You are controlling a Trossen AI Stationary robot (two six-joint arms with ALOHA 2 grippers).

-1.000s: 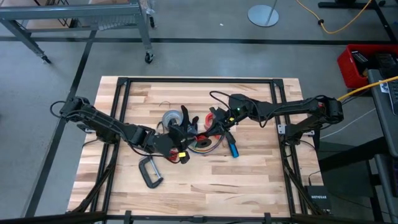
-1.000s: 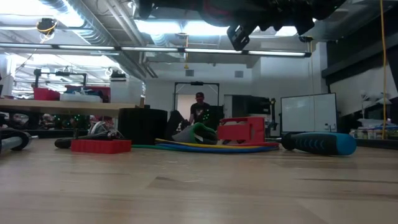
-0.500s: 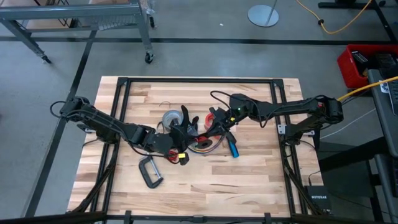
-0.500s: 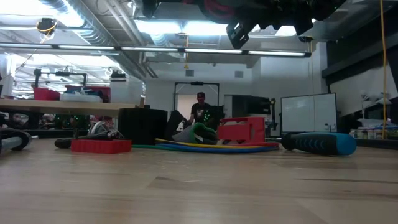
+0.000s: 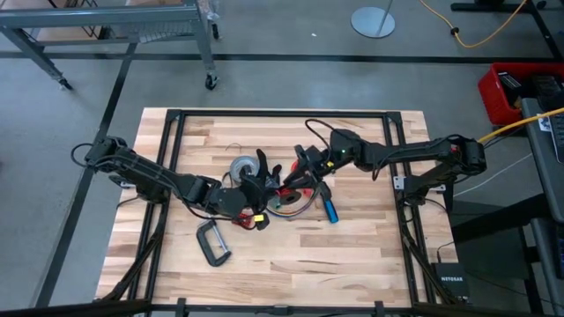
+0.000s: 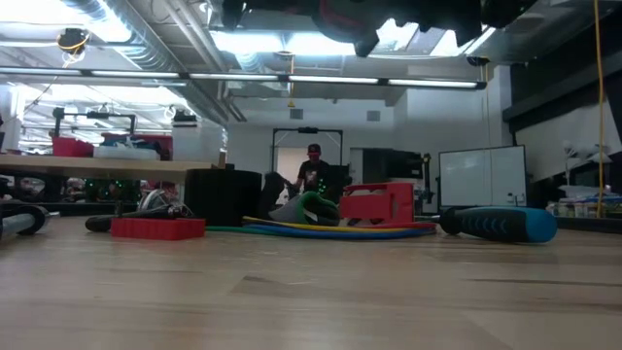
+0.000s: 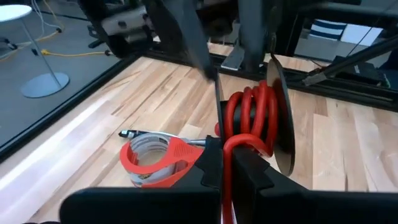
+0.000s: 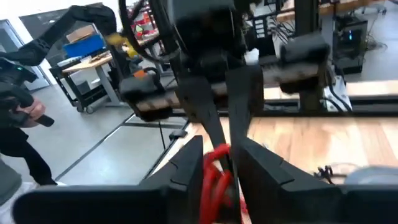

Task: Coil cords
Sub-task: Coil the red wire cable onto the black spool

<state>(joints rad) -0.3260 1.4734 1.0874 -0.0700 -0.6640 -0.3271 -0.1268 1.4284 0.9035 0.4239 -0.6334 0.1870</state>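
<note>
From overhead I see both arms meeting at the middle of the table (image 5: 352, 255), where everything is crowded together while the near planks and the side margins up to the black frame lie bare. My left gripper (image 5: 261, 180) is closed on a red cord (image 7: 249, 118), one strand of which is pinched between its fingers, the loops being wound on a black spool, as its wrist view shows. My right gripper (image 5: 302, 170) sits just beside it, fingers opening to let go of the same red loops. The multicoloured cord (image 5: 286, 204) lies coiled flat on the wood under and just in front of the two grippers; at table height its blue and yellow strands show. The grey tape roll (image 5: 240, 167) sits just behind the left gripper, the blue-handled screwdriver (image 5: 330, 210) just right of the coil, and a black clamp (image 5: 211, 243) nearer the front edge. A person (image 6: 312, 167) stands in the far doorway.
</note>
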